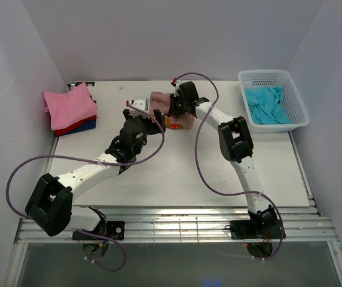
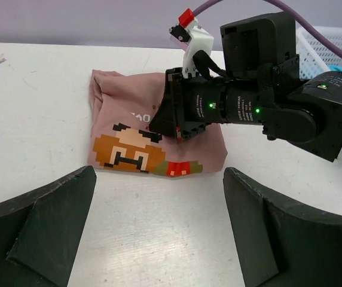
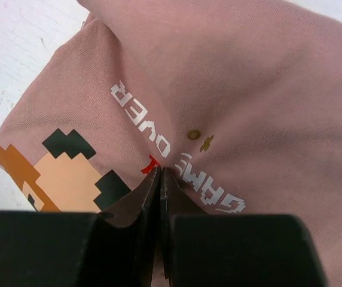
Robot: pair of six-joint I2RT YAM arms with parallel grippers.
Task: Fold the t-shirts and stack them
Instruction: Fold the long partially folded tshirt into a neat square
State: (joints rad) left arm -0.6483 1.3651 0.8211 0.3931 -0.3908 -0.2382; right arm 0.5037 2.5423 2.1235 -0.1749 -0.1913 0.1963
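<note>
A dusty rose-brown t-shirt (image 1: pixel 183 121) with a pixel-face print lies folded small at the back middle of the table; it also shows in the left wrist view (image 2: pixel 126 98) and the right wrist view (image 3: pixel 249 89). My right gripper (image 1: pixel 172 110) (image 3: pixel 161 173) is shut on a pinch of its top layer by the white lettering, and the cloth puckers toward the tips. It shows from the side in the left wrist view (image 2: pixel 166 124). My left gripper (image 1: pixel 151 115) (image 2: pixel 159 227) is open and empty, just in front of the shirt's near edge. Folded pink, red and dark blue shirts (image 1: pixel 69 109) are stacked at the back left.
A white lattice basket (image 1: pixel 272 75) at the back right holds a crumpled turquoise shirt (image 1: pixel 269 105); its wall shows in the left wrist view (image 2: pixel 338 42). White walls close in on the left, back and right. The table's front edge has metal rails (image 1: pixel 177 224).
</note>
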